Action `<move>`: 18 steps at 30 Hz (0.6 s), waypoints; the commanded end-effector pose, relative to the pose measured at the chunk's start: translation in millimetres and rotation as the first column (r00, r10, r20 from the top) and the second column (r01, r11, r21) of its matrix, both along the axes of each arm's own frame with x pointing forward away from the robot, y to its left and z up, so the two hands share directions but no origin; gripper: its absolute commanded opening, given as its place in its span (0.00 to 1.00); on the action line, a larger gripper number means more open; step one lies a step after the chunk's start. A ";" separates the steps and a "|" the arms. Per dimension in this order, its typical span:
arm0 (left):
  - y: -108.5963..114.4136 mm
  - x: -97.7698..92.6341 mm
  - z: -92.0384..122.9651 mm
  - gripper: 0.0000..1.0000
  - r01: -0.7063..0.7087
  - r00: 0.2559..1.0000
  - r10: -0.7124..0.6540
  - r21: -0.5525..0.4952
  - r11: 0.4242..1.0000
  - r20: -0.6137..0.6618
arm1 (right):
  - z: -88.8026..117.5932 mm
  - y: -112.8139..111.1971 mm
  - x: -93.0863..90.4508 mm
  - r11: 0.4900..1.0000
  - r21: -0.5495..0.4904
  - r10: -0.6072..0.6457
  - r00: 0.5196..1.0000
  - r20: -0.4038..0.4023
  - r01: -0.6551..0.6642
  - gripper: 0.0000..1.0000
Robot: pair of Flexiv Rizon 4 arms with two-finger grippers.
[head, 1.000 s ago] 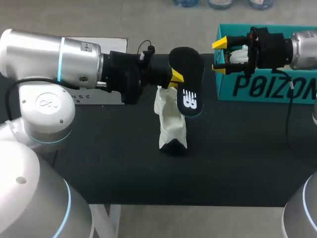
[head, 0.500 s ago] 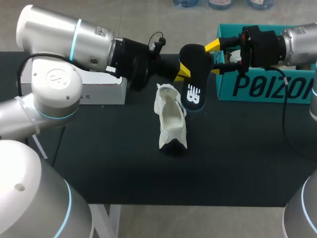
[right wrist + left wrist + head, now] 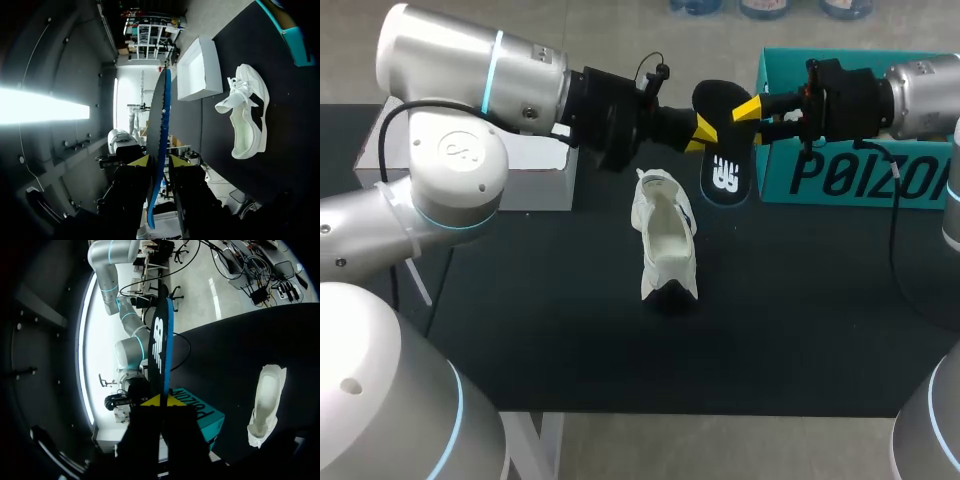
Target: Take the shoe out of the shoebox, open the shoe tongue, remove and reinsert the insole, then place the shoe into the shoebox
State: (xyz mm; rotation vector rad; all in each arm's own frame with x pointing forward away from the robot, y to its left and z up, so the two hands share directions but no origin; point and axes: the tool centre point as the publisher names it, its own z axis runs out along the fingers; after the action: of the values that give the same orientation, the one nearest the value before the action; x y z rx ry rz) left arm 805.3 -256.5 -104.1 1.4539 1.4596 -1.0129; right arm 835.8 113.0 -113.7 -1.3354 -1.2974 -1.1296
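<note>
Rightward since a second ago has gone the left gripper (image 3: 702, 133), clenched on the black insole (image 3: 725, 165); at centre frame the white shoe (image 3: 665, 235) lies on the table (image 3: 520, 330), outside its box; the insole hangs at upper centre; whether the right gripper (image 3: 757, 118) grasps it, I cannot tell; the teal shoebox (image 3: 860, 175) stands upper right; judged step: insole out, mid-handover; next needs a sure right hold before the left releases.
</note>
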 end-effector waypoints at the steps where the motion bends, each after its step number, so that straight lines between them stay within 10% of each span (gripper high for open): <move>1: -4.1 -4.9 -3.5 1.00 -0.025 1.000 0.025 0.013 1.000 0.011 | -3.5 1.8 -2.9 0.999 -0.001 -0.044 0.999 -0.005 0.044 0.00; 18: 41.9 -4.9 8.1 1.00 0.029 0.997 -0.011 0.263 0.964 -0.072 | -15.1 -3.5 2.7 0.998 -0.035 -0.060 0.998 0.003 0.060 0.00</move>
State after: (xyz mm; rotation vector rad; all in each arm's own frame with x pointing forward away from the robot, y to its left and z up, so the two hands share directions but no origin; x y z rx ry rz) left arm 798.0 -230.9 -109.7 1.5261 1.6189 -0.9629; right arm 838.8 108.8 -127.1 -1.4023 -1.2897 -1.1547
